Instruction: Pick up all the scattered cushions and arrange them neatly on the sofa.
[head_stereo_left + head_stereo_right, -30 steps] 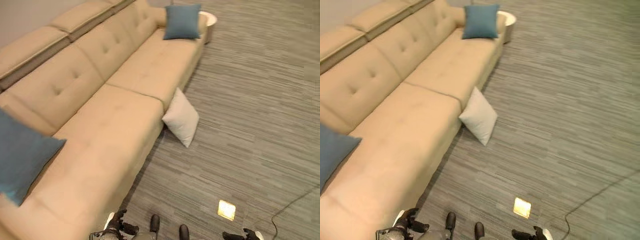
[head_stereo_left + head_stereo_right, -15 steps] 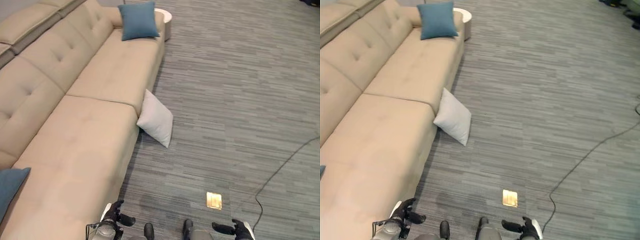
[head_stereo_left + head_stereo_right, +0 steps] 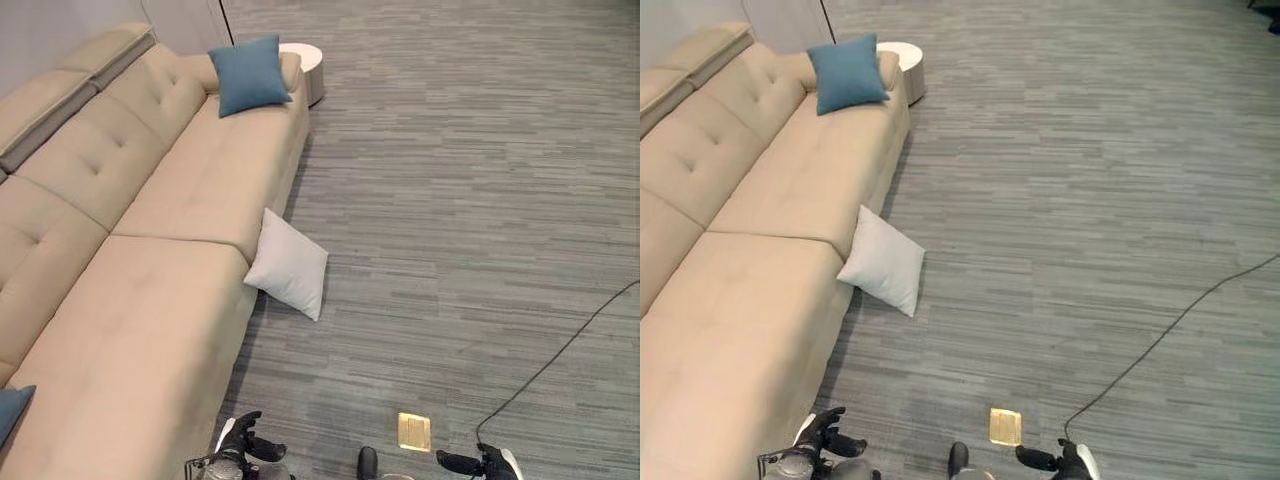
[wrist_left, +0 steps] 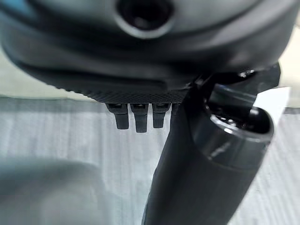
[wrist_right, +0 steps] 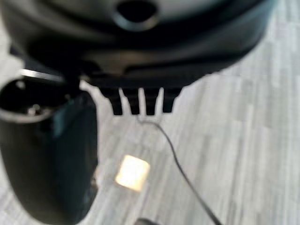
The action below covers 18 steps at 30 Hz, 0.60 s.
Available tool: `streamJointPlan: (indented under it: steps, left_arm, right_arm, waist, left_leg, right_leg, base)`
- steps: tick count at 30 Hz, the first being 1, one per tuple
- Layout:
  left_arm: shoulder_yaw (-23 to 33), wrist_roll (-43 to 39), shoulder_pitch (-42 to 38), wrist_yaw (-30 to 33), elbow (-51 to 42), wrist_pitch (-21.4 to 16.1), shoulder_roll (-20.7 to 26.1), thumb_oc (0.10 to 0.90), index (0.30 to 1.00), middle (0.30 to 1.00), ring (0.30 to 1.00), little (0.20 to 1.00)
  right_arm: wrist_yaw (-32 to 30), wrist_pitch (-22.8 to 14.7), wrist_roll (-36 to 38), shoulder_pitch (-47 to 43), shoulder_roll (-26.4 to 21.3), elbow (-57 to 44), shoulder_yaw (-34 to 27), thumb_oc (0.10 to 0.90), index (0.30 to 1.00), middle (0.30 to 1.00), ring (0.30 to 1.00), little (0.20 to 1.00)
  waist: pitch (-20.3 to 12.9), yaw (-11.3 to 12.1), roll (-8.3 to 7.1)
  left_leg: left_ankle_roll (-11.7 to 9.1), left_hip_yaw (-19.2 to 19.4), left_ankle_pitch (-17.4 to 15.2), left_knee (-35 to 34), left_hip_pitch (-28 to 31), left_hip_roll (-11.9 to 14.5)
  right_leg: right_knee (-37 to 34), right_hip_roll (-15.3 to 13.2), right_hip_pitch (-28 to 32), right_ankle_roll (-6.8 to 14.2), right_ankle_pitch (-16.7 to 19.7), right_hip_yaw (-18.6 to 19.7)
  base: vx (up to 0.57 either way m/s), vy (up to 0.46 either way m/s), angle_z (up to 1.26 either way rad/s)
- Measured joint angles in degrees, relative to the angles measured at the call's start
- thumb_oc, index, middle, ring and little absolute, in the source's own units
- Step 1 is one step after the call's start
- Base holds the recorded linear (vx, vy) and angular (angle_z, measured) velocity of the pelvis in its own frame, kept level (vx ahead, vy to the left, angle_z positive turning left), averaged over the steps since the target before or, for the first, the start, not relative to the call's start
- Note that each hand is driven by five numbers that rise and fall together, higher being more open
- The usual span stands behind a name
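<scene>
Left robot hand [image 3: 243, 445] low, fingers relaxed, thumb out, empty. Right robot hand [image 3: 480, 464] well apart, fingers straight, empty.

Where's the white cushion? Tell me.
In the left eye view, the white cushion stands on the grey floor, leaning against the beige sofa front, left of centre.

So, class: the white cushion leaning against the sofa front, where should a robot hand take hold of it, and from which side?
Probably the white cushion is best taken by its upper corner, coming from the open floor side. It stands tilted, its top resting against the sofa front and its lower corner on the floor, so that corner stands free.
</scene>
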Motion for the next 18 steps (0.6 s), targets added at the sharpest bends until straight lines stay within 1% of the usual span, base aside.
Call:
streamJointPlan:
  steps: [1,3,4,5,6,7,8,9,10,11,12,13,14,15,16,17,18]
  left_arm:
    - [-0.44,-0.10,-0.31,-0.09,0.16,0.05,-0.19,0.800,0.900,0.900,0.900,0.900]
    - [-0.98,-0.01,-0.60,-0.12,0.44,0.05,-0.31,0.800,0.900,0.900,0.900,0.900]
    - [-0.93,-0.11,-1.03,-0.13,0.05,0.03,-0.42,0.800,0.900,0.900,0.900,0.900]
    - [-0.85,-0.19,-1.26,-0.15,-0.20,0.02,-0.43,0.800,0.900,0.900,0.900,0.900]
    - [-0.78,-0.39,-1.26,-0.13,-0.26,0.02,-0.35,0.800,0.900,0.900,0.900,0.900]
    - [-0.76,-0.40,-0.87,-0.08,-0.11,0.03,-0.28,0.800,0.900,0.900,0.900,0.900]
    - [-0.71,-0.88,-0.70,-0.66,0.54,0.01,-0.25,0.800,0.900,0.900,0.900,0.900]
    - [0.88,-1.14,-0.75,-0.93,0.42,0.00,-0.36,0.800,0.900,0.900,0.900,0.900]
    - [2.46,-1.23,-0.86,-1.09,0.41,0.00,-0.42,0.800,0.900,0.900,0.900,0.900]
    - [2.74,-1.06,0.21,-0.93,0.49,0.11,-0.21,0.800,0.900,0.900,0.900,0.900]
    - [2.48,-0.99,0.56,-1.12,0.84,0.26,0.53,0.800,0.900,0.900,0.900,0.900]
    - [2.14,-0.99,1.09,-1.05,1.20,0.39,0.60,0.800,0.900,0.900,0.900,0.900]
    - [0.78,-0.97,1.31,-1.09,1.27,0.29,1.47,0.800,0.900,0.900,0.900,0.900]
    - [0.65,-0.97,1.21,-1.09,1.54,0.10,1.85,0.800,0.900,0.900,0.900,0.900]
    - [0.36,-0.97,0.98,-1.07,1.64,0.05,2.91,0.800,0.900,0.900,0.900,0.900]
    - [0.17,-0.97,0.39,-1.09,1.72,0.09,3.23,0.800,0.900,0.900,0.900,0.900]
    - [-0.08,-0.97,-0.15,-1.01,2.10,0.14,3.32,0.800,0.900,0.900,0.900,0.900]
  right_arm:
    - [0.02,0.04,0.00,-0.32,0.14,0.03,-0.03,0.800,0.900,0.900,0.900,0.900]
    - [-0.02,0.30,-0.01,0.03,0.32,0.57,0.02,0.800,0.900,0.900,0.900,0.900]
    - [0.00,0.45,-0.01,0.05,0.29,0.58,-0.03,0.800,0.900,0.900,0.900,0.900]
    - [0.04,0.45,-0.02,0.40,0.24,0.59,-0.04,0.800,0.900,0.900,0.900,0.900]
    - [0.05,0.42,-0.02,0.60,0.27,0.50,-0.01,0.800,0.900,0.900,0.900,0.900]
    - [0.06,0.16,-0.02,0.59,0.25,0.42,0.24,0.800,0.900,0.900,0.900,0.900]
    - [-0.07,0.65,-0.05,0.21,0.42,0.94,0.88,0.800,0.900,0.900,0.900,0.900]
    - [0.20,0.94,-0.07,0.04,0.74,1.62,0.74,0.800,0.900,0.900,0.900,0.900]
    - [0.46,0.85,-0.58,0.32,1.02,3.01,0.69,0.800,0.900,0.900,0.900,0.900]
    - [0.54,0.76,-0.94,1.06,0.85,2.88,0.59,0.800,0.900,0.900,0.900,0.900]
    - [0.60,0.47,-1.71,1.44,0.86,2.56,1.21,0.800,0.900,0.900,0.900,0.900]
    - [0.90,0.46,-2.07,1.33,0.73,1.75,1.28,0.800,0.900,0.900,0.900,0.900]
    - [0.90,0.54,-2.24,2.16,1.03,-0.26,1.22,0.800,0.900,0.900,0.900,0.900]
    - [0.91,0.41,-2.31,3.06,1.46,-0.47,1.28,0.800,0.900,0.900,0.900,0.900]
    - [1.14,0.72,-2.33,3.18,2.47,0.14,1.34,0.800,0.900,0.900,0.900,0.900]
    - [1.16,0.79,-2.38,3.22,2.87,0.22,1.10,0.800,0.900,0.900,0.900,0.900]
    - [1.20,0.82,-2.42,3.08,3.04,0.22,0.98,0.800,0.900,0.900,0.900,0.900]
  waist:
    - [0.26,0.35,-0.03]
    - [0.36,1.31,0.04]
    - [0.85,2.25,0.97]
    - [1.05,2.52,1.24]
    - [0.83,2.79,2.30]
    - [0.80,2.79,2.48]
    - [0.68,2.57,2.76]
    - [0.87,3.27,2.33]
    - [0.74,4.51,2.26]
    - [-0.25,5.10,3.13]
    - [-0.71,4.33,3.36]
    - [-0.75,4.26,3.63]
    - [-1.59,3.57,3.86]
    - [-1.89,3.36,2.82]
    - [-1.99,2.95,0.48]
    - [-1.66,2.84,-0.08]
    - [-1.18,2.93,-0.30]
  left_leg:
    - [0.11,0.15,0.19,-5.43,-0.10,-1.32]
    - [-0.89,0.77,1.50,-15.16,-0.11,-3.08]
    - [-0.79,0.70,3.92,-20.99,-0.71,-3.91]
    - [-0.95,0.51,4.94,-22.14,-0.98,-3.66]
    - [-0.54,0.52,5.99,-21.38,-1.72,-3.34]
    - [-0.23,0.59,7.07,-19.73,-2.07,-2.98]
    - [-1.33,-0.25,7.87,-15.41,-2.93,-4.02]
    - [-0.37,0.06,7.30,-16.20,-2.30,-4.19]
    - [2.09,-0.21,6.43,-17.49,-0.72,-4.74]
    - [3.60,-0.25,8.78,-21.76,1.71,-3.66]
    - [6.70,1.08,9.52,-21.75,3.92,-4.12]
    - [7.82,1.33,9.69,-22.48,4.93,-3.70]
    - [7.94,1.21,9.05,-22.76,5.94,-4.21]
    - [8.49,0.77,8.30,-22.76,6.98,-5.25]
    - [9.09,0.55,7.46,-22.64,7.90,-7.22]
    - [10.93,-1.15,5.22,-22.08,8.49,-7.87]
    - [11.34,-1.28,4.35,-21.79,8.92,-8.18]
  right_leg:
    - [-1.45,0.62,1.07,-0.28,0.36,-0.10]
    - [-4.49,1.31,2.88,-0.12,0.41,-0.14]
    - [-5.51,2.30,4.03,-0.04,0.67,-0.14]
    - [-5.39,3.08,4.21,0.06,0.93,-0.17]
    - [-5.37,3.74,4.77,-0.35,1.06,-0.10]
    - [-5.33,4.25,5.53,-0.20,0.63,0.02]
    - [-5.40,4.19,8.24,-0.52,-2.80,2.02]
    - [-5.32,3.88,9.35,0.60,-3.86,2.89]
    - [-3.75,3.39,10.33,1.68,-4.84,4.28]
    - [0.45,3.54,10.43,3.31,-7.69,4.87]
    - [8.10,2.77,8.96,5.50,-11.82,4.71]
    - [20.57,1.61,3.23,8.08,-14.16,3.89]
    - [33.26,-0.45,-2.94,10.12,-15.34,2.68]
    - [36.17,-1.97,-4.36,11.09,-15.68,3.05]
    - [40.69,-4.66,-6.59,11.59,-16.01,3.49]
    - [42.84,-6.26,-8.30,11.47,-15.95,3.52]
    - [44.72,-7.72,-9.75,10.75,-16.00,2.14]
  base:
    - [0.33,-0.058,0.12]
    - [0.25,-0.029,0.08]
    - [0.13,-0.013,-0.10]
    - [0.00,0.000,-0.22]
    - [0.33,-0.020,-0.33]
    - [0.86,0.095,-0.16]
    - [0.98,0.138,-0.19]
    - [0.65,0.159,-0.38]
    - [0.33,0.143,-0.81]
    - [0.26,0.134,-0.83]
    - [0.26,0.134,-0.66]
    - [0.12,0.063,-0.24]
    - [0.07,0.030,0.01]
    - [0.31,0.066,0.41]
    - [0.33,0.028,0.43]
    - [0.44,-0.007,0.33]
    - [0.21,-0.044,0.16]
